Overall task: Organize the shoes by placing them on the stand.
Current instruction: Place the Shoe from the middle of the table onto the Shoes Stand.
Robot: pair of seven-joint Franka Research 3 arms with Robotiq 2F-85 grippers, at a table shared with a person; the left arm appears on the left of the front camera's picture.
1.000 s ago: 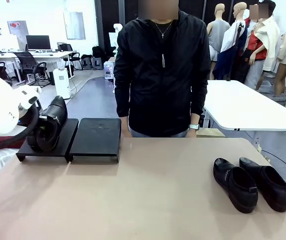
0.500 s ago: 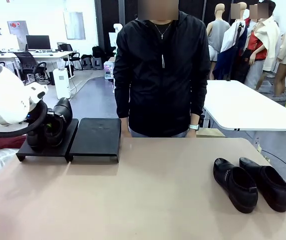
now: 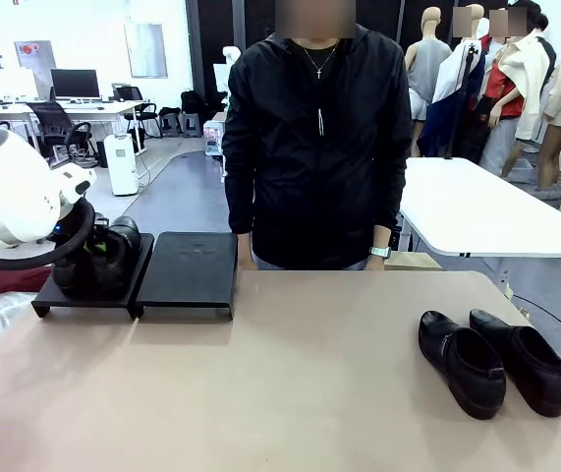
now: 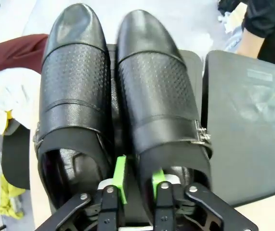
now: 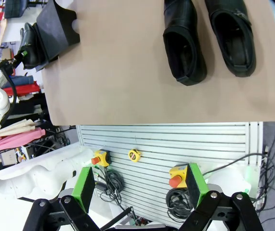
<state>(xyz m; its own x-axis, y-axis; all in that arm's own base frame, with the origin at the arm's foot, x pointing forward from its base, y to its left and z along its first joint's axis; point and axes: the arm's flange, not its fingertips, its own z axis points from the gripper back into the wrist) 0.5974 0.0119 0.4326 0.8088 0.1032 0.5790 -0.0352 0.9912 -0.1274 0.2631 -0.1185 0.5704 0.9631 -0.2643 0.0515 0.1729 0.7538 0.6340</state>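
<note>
Left end effector [image 4: 138, 185]: green pads [image 4: 120, 175] narrowly apart, astride heel-collar wall of right-hand shoe [image 4: 159, 96]. Opening, letting go. Shoe sits on stand [image 4: 243, 125], far left, mate [image 4: 74, 96] close on its left. I judge the leather stiff, smooth and light, slippery at toe, so collar edge is best hold. Left arm [image 3: 10, 202] low beside stand, wrist aimed far. Other two shoes [image 3: 462, 364] near right on tabletop [image 3: 260, 393]. Right end effector [image 5: 139, 190] spread wide, empty.
</note>
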